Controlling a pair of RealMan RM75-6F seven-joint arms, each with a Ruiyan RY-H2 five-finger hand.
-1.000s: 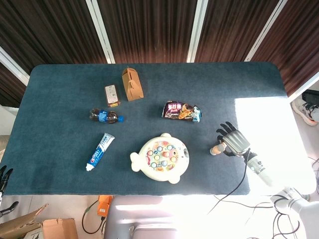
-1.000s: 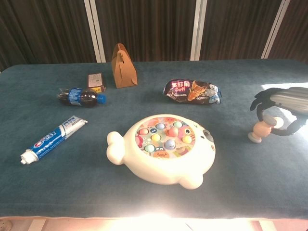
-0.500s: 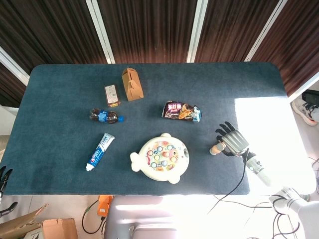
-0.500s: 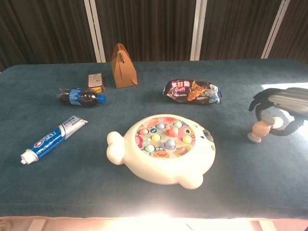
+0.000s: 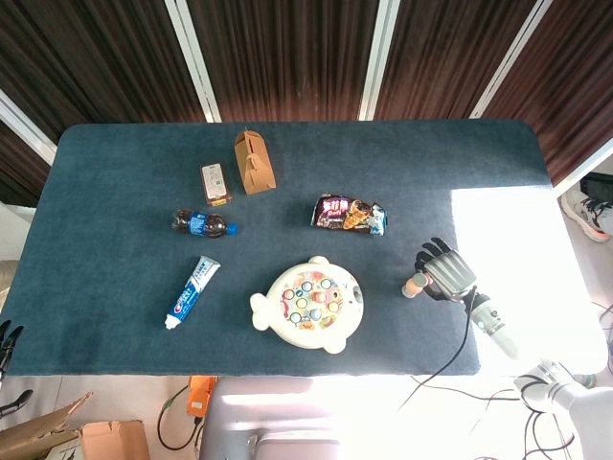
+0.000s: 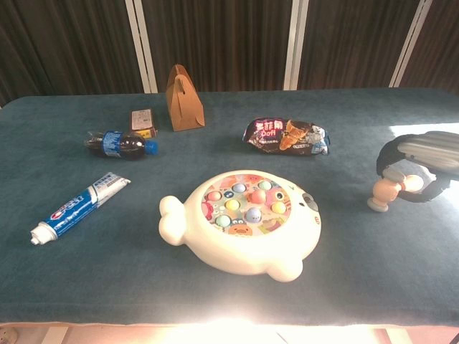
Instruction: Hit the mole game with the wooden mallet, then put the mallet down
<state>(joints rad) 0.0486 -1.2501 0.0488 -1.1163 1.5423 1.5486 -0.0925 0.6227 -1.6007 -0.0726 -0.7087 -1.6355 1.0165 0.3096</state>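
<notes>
Wooden mallet with a pale round head (image 6: 385,193) is between the closing black fingers of the right hand (image 6: 414,166), near the table's right edge. Beside it to the left is seen the cream fish-shaped mole game (image 6: 244,220), with a dark snack packet (image 6: 287,137) behind.

Dark wood-slat wall (image 5: 287,53) with white strips; blue table (image 5: 115,192); bright sunlight at right.

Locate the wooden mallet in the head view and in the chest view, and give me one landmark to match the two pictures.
Head view: the wooden mallet is right of centre, between the right hand's closing fingers, right of the mole game.
Chest view: the wooden mallet is at the right edge, under the right hand.
Shared landmark: the snack bag lies beyond the game and left of the mallet in both.
</notes>
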